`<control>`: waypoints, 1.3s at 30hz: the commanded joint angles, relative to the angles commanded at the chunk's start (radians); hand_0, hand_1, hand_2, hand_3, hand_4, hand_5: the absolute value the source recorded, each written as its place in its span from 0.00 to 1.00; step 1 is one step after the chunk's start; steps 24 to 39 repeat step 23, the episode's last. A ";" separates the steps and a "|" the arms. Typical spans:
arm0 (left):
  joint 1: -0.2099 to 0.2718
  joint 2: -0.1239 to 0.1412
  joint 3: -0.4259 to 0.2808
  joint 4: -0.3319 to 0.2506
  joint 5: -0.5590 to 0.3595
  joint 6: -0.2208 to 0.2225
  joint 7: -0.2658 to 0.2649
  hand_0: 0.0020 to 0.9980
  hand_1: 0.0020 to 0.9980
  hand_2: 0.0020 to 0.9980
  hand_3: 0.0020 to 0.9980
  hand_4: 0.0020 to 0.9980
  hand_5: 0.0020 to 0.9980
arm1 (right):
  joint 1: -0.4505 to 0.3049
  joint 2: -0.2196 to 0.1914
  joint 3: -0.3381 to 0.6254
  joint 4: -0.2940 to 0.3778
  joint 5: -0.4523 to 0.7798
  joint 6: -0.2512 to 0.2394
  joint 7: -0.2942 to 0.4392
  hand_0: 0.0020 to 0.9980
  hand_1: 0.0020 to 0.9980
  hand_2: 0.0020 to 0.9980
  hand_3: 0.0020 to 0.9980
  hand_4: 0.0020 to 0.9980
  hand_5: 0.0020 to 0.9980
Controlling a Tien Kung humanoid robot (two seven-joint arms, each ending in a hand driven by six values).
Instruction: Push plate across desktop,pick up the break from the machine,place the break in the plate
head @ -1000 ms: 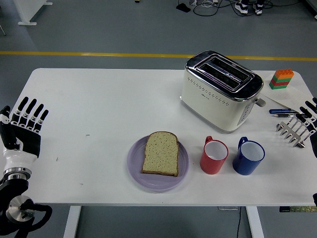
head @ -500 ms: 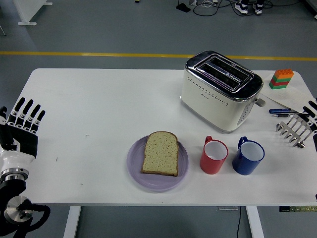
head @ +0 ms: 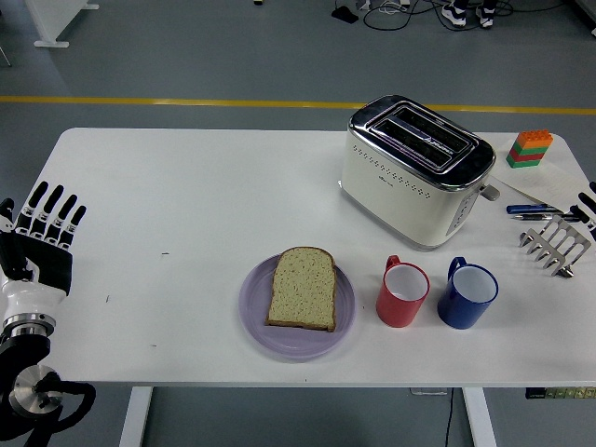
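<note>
- slice of brown bread [head: 303,288] lies flat on round lilac plate [head: 256,315], near table's front edge; cream and chrome toaster [head: 415,170] slots look empty; task looks done
- left hand [head: 42,237] fingers spread, empty, at left edge; right hand [head: 588,207] barely visible, can't tell its state
- risk: any return sweep by right hand could knock red mug [head: 402,292] or blue mug [head: 467,295]

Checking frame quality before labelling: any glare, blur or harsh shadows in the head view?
Head view: sharp throughout, no motion blur. Glare only on the chrome top of the cream toaster, which mirrors the room. Shadows are soft and short, under the lilac plate with its brown bread slice, and beside the red mug and blue mug. White table evenly lit, not blown out.
</note>
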 joint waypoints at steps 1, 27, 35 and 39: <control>-0.001 0.000 0.000 0.000 0.000 0.000 0.000 0.77 0.77 0.78 0.73 0.54 1.00 | 0.000 0.000 0.000 0.000 0.000 0.000 0.000 0.72 0.70 0.71 0.66 0.54 0.35; 0.002 0.000 0.000 0.006 -0.016 0.007 -0.007 0.77 0.76 0.78 0.73 0.54 1.00 | -0.003 0.001 0.010 -0.005 -0.010 -0.009 0.005 0.72 0.70 0.71 0.65 0.54 0.36; 0.002 0.000 0.000 0.006 -0.016 0.007 -0.007 0.77 0.76 0.78 0.73 0.54 1.00 | -0.003 0.001 0.010 -0.005 -0.010 -0.009 0.005 0.72 0.70 0.71 0.65 0.54 0.36; 0.002 0.000 0.000 0.006 -0.016 0.007 -0.007 0.77 0.76 0.78 0.73 0.54 1.00 | -0.003 0.001 0.010 -0.005 -0.010 -0.009 0.005 0.72 0.70 0.71 0.65 0.54 0.36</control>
